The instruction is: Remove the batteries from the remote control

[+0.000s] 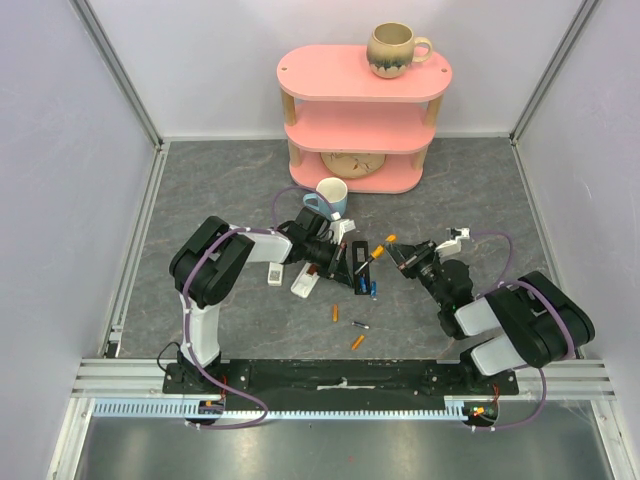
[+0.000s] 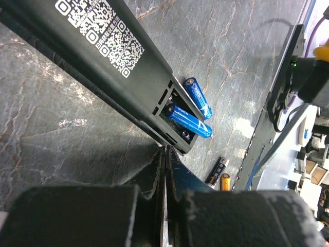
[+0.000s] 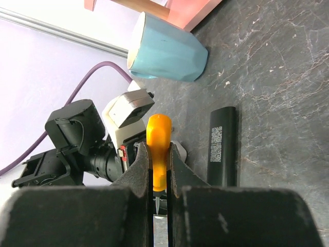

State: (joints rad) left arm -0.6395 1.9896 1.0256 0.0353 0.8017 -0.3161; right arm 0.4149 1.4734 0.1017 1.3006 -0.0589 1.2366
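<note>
We see one blue battery tilted in the open compartment at the end of the black remote, and another on the table just right of the remote. The remote lies mid-tabletop, between the two arms.

Three more cells lie loose near of the remote, apart from each other:
- an orange battery
- a grey battery
- a second orange battery, nearest to the arm bases

The left gripper has its fingers pressed together with nothing visible between them. Its tips are right at the compartment end of the remote; we can't tell if they touch it.

The right gripper is clamped on the orange handle of a screwdriver, just right of the remote.

A blue mug stands just far of the remote. A pink shelf stands at the far side, with a beige mug on its top level.
</note>
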